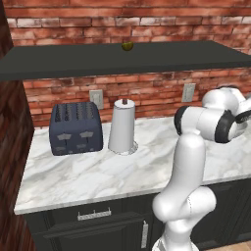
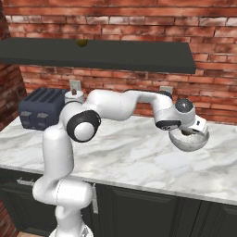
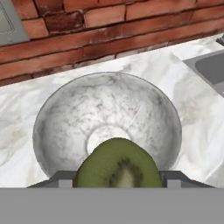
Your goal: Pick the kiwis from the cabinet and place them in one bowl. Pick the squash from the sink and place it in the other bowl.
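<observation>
A: Noted the gripper [image 3: 117, 181] clamped on a kiwi [image 3: 117, 168], cut face toward the hand camera, held directly over the pale speckled bowl [image 3: 65, 118] on the marble counter [image 2: 129, 157].

B: And the second kiwi [image 1: 127, 46]?

A: It sat on top of the dark cabinet [image 1: 73, 61], well apart from the arm. The sink [image 3: 212, 68] corner lay just beside the bowl.

B: Advice for the release?

A: Judged best to lower the fruit toward the bowl's centre before parting the fingers, so it wouldn't bounce over the rim.
</observation>
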Controlling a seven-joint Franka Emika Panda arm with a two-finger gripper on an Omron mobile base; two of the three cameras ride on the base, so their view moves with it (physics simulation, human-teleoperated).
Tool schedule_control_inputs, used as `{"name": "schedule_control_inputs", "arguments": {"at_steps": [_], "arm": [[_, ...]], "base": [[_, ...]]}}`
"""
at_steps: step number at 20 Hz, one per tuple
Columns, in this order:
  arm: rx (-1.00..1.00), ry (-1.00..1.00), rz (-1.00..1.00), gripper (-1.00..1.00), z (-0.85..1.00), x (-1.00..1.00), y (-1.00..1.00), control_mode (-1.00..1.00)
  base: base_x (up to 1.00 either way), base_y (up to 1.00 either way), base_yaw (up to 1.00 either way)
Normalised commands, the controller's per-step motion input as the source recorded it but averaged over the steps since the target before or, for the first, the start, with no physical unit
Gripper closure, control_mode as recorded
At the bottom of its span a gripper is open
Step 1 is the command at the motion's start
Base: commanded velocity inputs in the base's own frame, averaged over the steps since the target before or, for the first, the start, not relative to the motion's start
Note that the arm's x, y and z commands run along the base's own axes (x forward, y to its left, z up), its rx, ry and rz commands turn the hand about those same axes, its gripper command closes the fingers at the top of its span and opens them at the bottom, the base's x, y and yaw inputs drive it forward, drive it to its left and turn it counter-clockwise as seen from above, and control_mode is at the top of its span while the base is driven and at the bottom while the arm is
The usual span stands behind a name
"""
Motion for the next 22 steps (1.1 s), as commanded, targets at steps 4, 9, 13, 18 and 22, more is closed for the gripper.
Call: {"name": "schedule_control_inputs", "arguments": {"at_steps": [4,9,13,18,22], "arm": [[0.0,-0.01,0.01,1.0,0.0,0.28,0.0,-1.0],[0.0,0.0,0.01,-1.0,-0.01,0.3,0.02,-1.0],[0.0,0.0,0.01,-1.0,-0.03,0.29,0.0,-1.0],[0.0,0.0,0.01,-1.0,-0.02,0.26,0.0,-1.0],[0.0,-0.02,0.0,-1.0,0.0,-0.01,-0.02,-1.0]], "base": [[0.0,0.0,0.0],[0.0,0.0,0.0],[0.0,0.0,0.0],[0.0,0.0,0.0],[0.0,0.0,0.0]]}}
